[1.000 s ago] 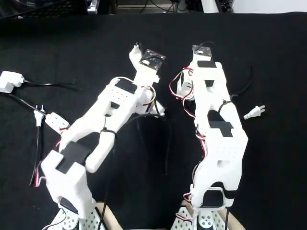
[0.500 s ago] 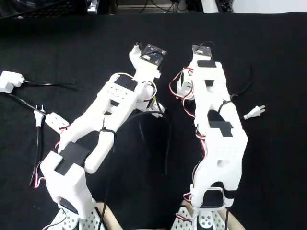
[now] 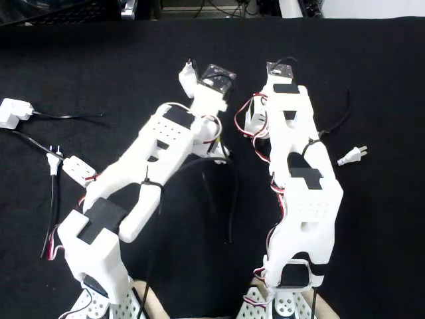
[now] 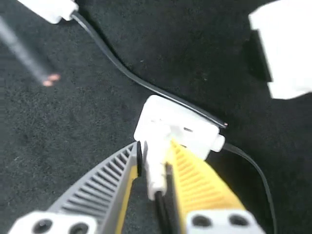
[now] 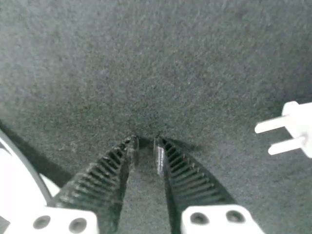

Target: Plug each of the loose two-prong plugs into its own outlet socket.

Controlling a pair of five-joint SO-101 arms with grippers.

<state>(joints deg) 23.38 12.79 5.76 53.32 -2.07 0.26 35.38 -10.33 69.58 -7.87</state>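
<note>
Far left of the black cloth-covered bench (image 3: 99,66), a white rectangular plastic outlet socket (image 3: 12,111) lies flat. A thin black lead runs from it toward the centre. Nearer the front lies a white two-prong plug (image 3: 53,163), long axis front to back, prongs toward the far edge, cable trailing to the front. Just beside it, to the right, is a second white socket block (image 3: 78,169), lying diagonally.

The white left arm (image 3: 146,159) slants up to the bench centre. The left gripper (image 4: 153,151) has its grey and yellow fingers closed on a small white held plug (image 4: 157,173). That plug's long axis runs along the fingers, and its front end is pressed against a white central socket block (image 4: 175,129). The prongs are hidden, so how far they are seated cannot be told. A black cable (image 4: 122,73) lies across the far side of this block, touching it.

The white right arm (image 3: 299,173) stands just right of centre. The right gripper (image 5: 145,146) is tip-down at the cloth, fingers barely parted, with only a narrow slit between them and nothing held.

Far right, a loose white flat-prong plug (image 3: 350,157) (image 5: 292,129) lies on the cloth near that gripper but apart from it. Its long axis runs roughly across the bench, prongs pointing right and slightly away.
</note>
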